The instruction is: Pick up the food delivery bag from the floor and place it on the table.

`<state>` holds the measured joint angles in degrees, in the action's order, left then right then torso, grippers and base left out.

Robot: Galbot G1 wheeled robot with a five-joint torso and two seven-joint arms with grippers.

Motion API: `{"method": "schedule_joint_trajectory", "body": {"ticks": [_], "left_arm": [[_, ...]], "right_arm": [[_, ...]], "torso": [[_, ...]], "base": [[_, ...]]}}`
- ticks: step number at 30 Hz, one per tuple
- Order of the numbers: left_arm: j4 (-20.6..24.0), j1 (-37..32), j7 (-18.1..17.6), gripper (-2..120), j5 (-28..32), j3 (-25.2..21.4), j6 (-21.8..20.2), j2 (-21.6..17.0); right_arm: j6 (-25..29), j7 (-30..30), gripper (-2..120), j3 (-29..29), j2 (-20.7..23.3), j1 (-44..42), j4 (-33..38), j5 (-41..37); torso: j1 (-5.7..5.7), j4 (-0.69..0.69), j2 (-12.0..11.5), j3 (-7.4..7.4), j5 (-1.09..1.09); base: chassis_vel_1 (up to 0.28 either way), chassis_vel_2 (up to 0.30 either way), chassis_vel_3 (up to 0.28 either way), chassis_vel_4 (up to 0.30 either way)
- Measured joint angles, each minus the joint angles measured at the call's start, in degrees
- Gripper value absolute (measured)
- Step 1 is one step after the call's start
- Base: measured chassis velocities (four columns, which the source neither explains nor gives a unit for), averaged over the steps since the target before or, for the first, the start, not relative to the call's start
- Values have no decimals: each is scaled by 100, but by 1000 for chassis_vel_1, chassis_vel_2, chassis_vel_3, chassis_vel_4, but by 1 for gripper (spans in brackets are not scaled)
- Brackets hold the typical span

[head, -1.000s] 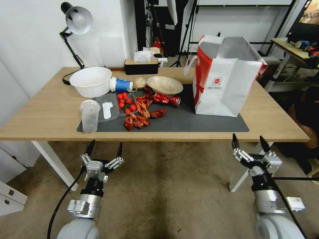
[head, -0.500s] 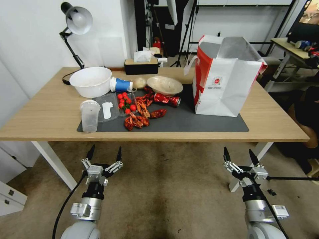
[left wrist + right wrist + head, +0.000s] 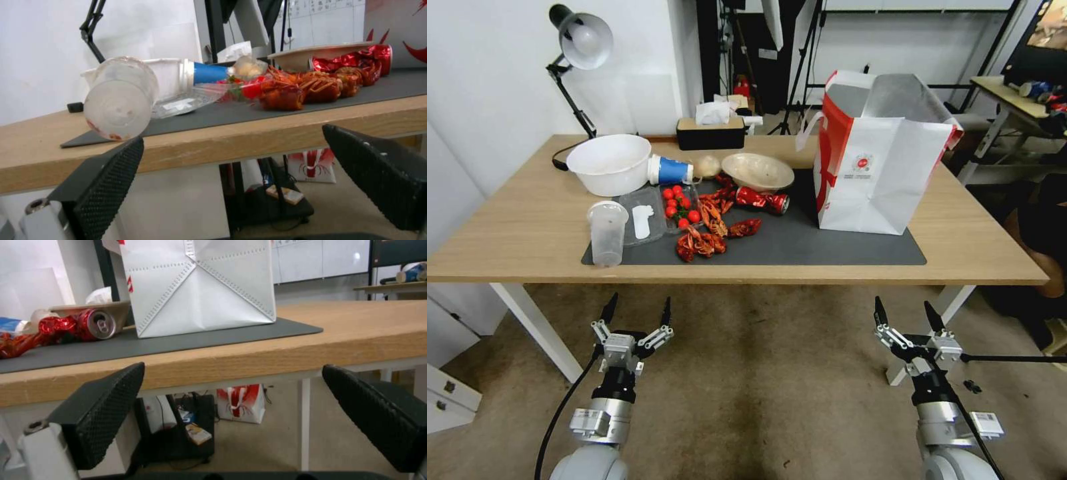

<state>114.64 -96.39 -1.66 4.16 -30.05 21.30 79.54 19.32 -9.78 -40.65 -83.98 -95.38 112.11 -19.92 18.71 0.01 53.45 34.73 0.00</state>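
Both arms have come down since a second ago, the right one farther, and now hang below the front edge of the table (image 3: pixel 527 227), over the floor (image 3: pixel 760 387). Nothing on the table has shifted. From the look of things the job is done: the bag (image 3: pixel 874 160) stands upright on the grey mat (image 3: pixel 827 248), toward the table's right end, mouth up, tall axis vertical, logo face toward the robot, red side toward the food. No lift is left; what remains, I'd judge, is staying clear of the edge. Below the edge, the left claw (image 3: pixel 636 311) and right claw (image 3: pixel 904 313) both stand spread wide, holding nothing.
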Motion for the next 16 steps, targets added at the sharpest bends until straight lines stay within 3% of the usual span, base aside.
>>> {"method": "schedule_joint_trajectory", "body": {"ticks": [16], "left_arm": [[4,-1,1,100,0,0,0,-1]], "right_arm": [[0,5,100,-2,4,2,9,-6]], "torso": [[0,0,0,0,0]], "base": [[0,0,0,0]]}}
